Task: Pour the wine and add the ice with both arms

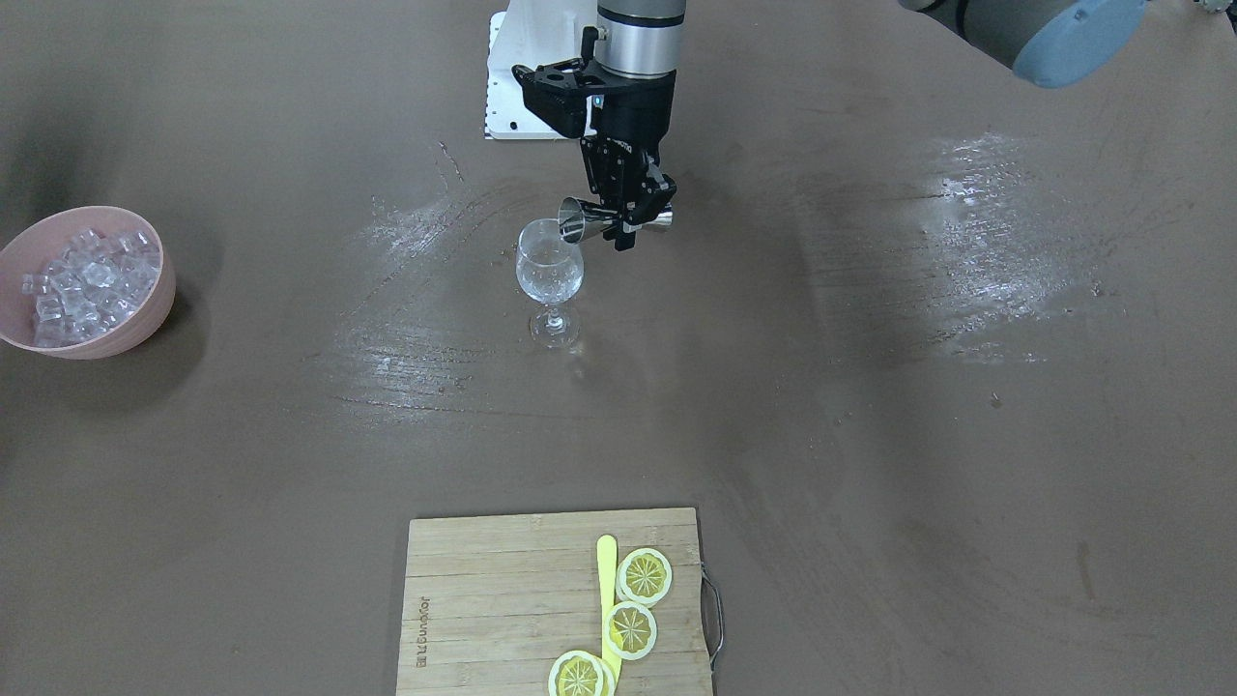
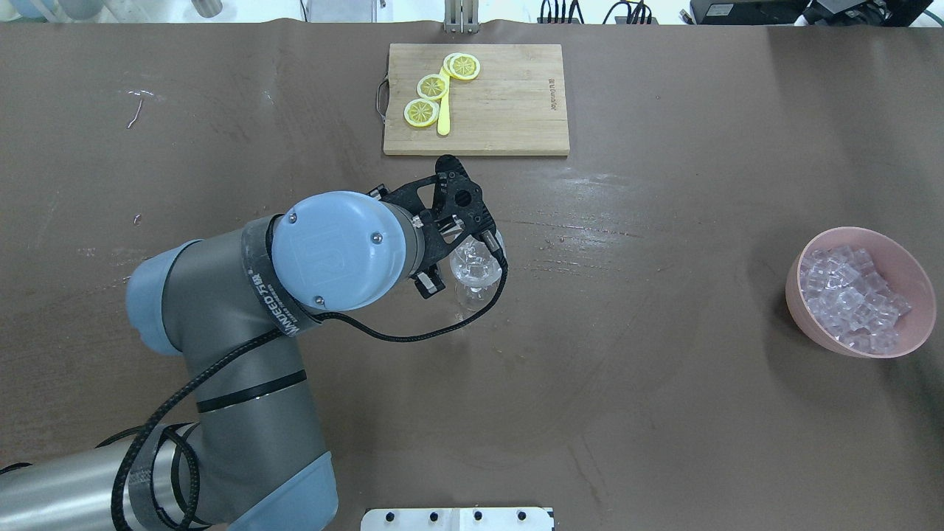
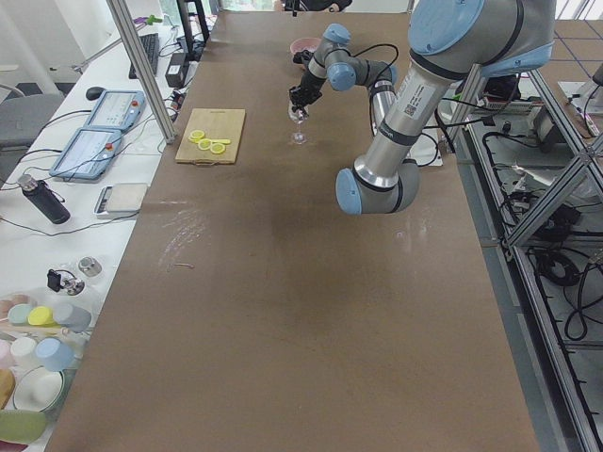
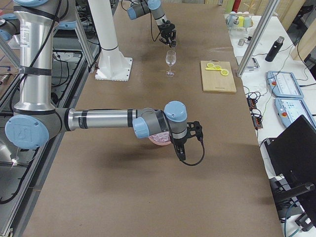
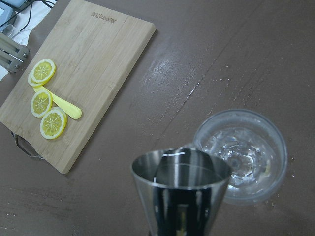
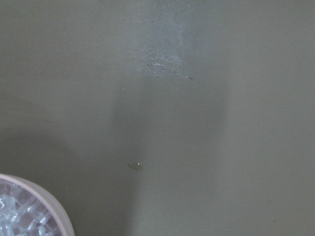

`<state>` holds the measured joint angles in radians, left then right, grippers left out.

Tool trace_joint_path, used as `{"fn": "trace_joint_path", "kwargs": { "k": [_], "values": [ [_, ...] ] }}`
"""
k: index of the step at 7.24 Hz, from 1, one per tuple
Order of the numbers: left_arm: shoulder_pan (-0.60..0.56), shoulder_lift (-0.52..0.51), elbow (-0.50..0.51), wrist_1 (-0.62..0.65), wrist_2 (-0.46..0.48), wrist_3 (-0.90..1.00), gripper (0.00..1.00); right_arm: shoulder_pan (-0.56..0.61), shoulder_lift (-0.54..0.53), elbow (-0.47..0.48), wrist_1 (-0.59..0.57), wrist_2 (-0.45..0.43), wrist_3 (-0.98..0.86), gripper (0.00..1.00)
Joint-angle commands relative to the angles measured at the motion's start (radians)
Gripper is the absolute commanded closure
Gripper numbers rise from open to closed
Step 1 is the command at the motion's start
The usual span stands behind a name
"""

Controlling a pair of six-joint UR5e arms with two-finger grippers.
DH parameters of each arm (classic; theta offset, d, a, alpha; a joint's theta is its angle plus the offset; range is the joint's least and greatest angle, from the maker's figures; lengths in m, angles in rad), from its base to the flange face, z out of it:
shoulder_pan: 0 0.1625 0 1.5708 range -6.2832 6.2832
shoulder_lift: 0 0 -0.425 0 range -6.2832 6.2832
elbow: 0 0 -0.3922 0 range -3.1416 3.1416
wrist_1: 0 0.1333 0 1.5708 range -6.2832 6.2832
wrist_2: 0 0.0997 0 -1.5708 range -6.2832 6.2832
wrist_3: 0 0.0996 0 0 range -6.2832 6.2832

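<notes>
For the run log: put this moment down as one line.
left gripper: shut on jigger, tipped over wine glass | right gripper: near pink bowl of ice, open

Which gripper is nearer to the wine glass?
Left. The left gripper holds a steel jigger tipped at the rim of the wine glass; the right gripper hangs by the pink bowl of ice, far away.

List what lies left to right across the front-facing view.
Bowl of ice, wine glass, left gripper, blue joint cap. The board spans the glass and gripper, so it is left out.
</notes>
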<state>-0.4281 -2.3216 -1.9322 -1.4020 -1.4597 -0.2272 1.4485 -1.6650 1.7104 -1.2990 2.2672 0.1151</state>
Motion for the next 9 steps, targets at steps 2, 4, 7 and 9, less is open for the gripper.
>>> {"fn": "trace_joint_path", "kwargs": {
  "k": [2,4,7,9],
  "values": [
    [0.015,-0.053,-0.008,0.118,0.039,0.002,1.0,0.0,0.005,-0.009,0.001,0.0,0.0,0.0],
    [0.017,-0.061,-0.004,0.152,0.048,0.002,1.0,0.0,0.007,-0.009,0.0,0.0,0.0,0.0],
    [0.041,-0.154,0.012,0.313,0.112,0.016,1.0,0.0,0.007,-0.012,0.0,0.0,0.0,0.0],
    [0.046,-0.192,0.051,0.362,0.128,0.016,1.0,0.0,0.013,-0.023,0.0,0.002,0.0,0.0]
  ]
}}
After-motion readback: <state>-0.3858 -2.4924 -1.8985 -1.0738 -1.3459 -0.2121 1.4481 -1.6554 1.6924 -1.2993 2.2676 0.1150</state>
